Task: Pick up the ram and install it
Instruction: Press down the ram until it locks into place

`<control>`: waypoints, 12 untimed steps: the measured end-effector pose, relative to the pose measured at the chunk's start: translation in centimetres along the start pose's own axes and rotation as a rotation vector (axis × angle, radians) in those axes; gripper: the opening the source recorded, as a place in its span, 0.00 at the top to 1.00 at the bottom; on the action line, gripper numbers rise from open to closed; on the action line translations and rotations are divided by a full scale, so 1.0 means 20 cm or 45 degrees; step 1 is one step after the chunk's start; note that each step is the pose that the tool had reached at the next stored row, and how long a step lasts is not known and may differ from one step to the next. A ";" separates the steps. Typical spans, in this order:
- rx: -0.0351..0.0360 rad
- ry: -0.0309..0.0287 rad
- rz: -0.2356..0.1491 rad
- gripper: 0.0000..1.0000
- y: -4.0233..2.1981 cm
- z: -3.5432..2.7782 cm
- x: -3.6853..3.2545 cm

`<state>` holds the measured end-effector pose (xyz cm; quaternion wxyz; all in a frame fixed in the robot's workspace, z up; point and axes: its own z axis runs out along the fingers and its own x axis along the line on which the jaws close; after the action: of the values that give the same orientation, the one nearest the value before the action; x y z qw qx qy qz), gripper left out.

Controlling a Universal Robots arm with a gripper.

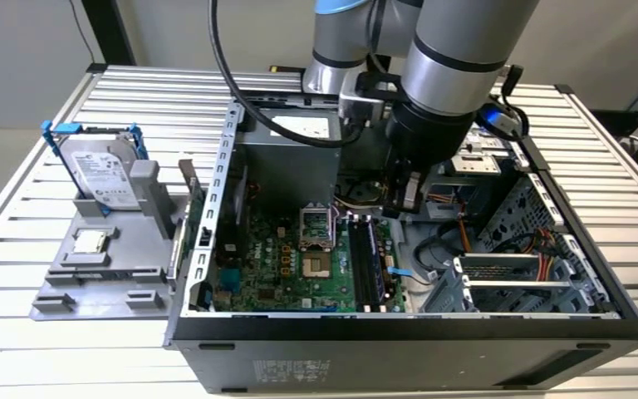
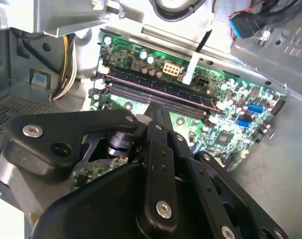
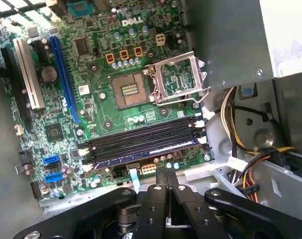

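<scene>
Just gripper (image 3: pixel 164 172) above ram (image 3: pixel 146 144)

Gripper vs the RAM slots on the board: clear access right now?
Likely yes. The gripper hangs inside the open case just off the memory slots, fingers shut. Nothing sits between them, and the cables lie off to one side.

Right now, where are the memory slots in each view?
Exterior view: memory slots on the green board inside the case, by the gripper.
Second wrist view: slots just beyond the gripper.
First wrist view: slots between gripper and processor socket.
Shared landmark: the gripper.
</scene>
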<state>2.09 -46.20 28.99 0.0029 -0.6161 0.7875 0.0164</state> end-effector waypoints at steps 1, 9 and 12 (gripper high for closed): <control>0.0004 0.0001 -0.016 1.00 0.000 0.002 0.000; 0.0015 0.0015 -0.128 1.00 0.000 0.016 0.001; 0.0006 0.0024 -0.173 1.00 0.001 0.028 0.001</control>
<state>2.06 -46.20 28.43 0.0034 -0.6680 0.7440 0.0154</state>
